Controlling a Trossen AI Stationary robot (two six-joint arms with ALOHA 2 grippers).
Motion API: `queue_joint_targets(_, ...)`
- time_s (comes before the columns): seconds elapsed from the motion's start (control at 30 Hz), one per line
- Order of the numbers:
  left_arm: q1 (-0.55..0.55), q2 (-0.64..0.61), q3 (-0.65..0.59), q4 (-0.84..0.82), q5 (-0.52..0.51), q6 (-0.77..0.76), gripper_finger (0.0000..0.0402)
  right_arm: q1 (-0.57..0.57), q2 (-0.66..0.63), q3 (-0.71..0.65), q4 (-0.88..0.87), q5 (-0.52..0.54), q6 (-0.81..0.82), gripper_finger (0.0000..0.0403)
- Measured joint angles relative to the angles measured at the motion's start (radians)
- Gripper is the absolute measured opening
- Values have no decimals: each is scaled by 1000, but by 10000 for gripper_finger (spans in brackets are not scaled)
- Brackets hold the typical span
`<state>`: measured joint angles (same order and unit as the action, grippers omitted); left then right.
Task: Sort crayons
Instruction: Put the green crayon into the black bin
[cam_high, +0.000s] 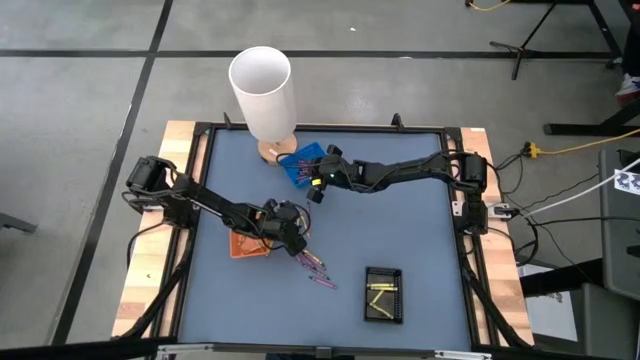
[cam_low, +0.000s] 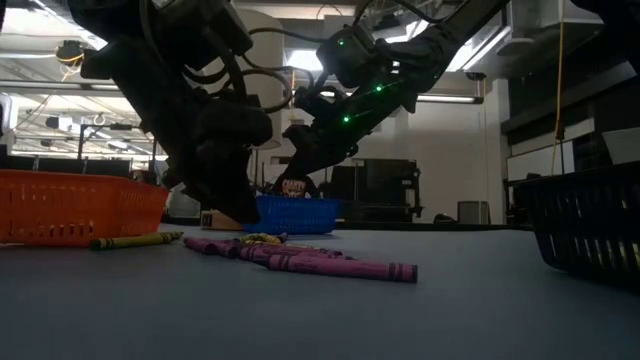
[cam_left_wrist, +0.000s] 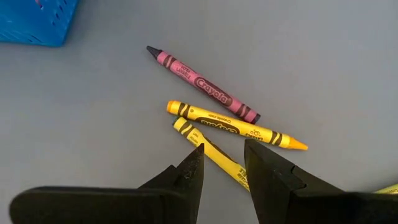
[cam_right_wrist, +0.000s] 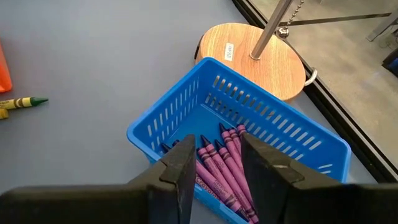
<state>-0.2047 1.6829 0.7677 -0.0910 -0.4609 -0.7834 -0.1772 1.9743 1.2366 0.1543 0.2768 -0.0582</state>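
Note:
Loose crayons lie flat on the grey table: a purple-pink one (cam_left_wrist: 204, 87), an orange-gold one (cam_left_wrist: 236, 126) and a yellow one (cam_left_wrist: 208, 149). My left gripper (cam_left_wrist: 222, 152) (cam_high: 290, 235) is open, tilted down over them beside the orange tray (cam_high: 248, 245). Its fingers stand on either side of the yellow crayon. My right gripper (cam_right_wrist: 214, 146) (cam_high: 316, 190) hangs open over the blue tray (cam_right_wrist: 168, 121), where several purple crayons (cam_right_wrist: 224, 168) lie. Nothing is between its fingers. The black tray (cam_high: 383, 293) holds yellow crayons. More purple crayons (cam_low: 330, 265) lie loose near the table's middle.
A tall white cylinder (cam_high: 262, 90) stands on a round wooden base (cam_right_wrist: 255, 56) at the table's far edge, just behind the blue tray. A dark raised frame (cam_high: 455, 215) runs round the table. Several crayons lie beside the orange tray (cam_low: 70, 205).

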Motion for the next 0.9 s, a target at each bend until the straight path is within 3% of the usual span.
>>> queue_joint_targets(0.37,0,0,13,-2,5,11,98,0,0,0,0,0,0,127)
queue_joint_targets(0.67,0,0,104,-3,6,171,98,0,0,0,0,-1,0,127)
queue_joint_targets(0.9,0,0,109,-55,12,153,98,1,-3,0,-19,40,0,127)
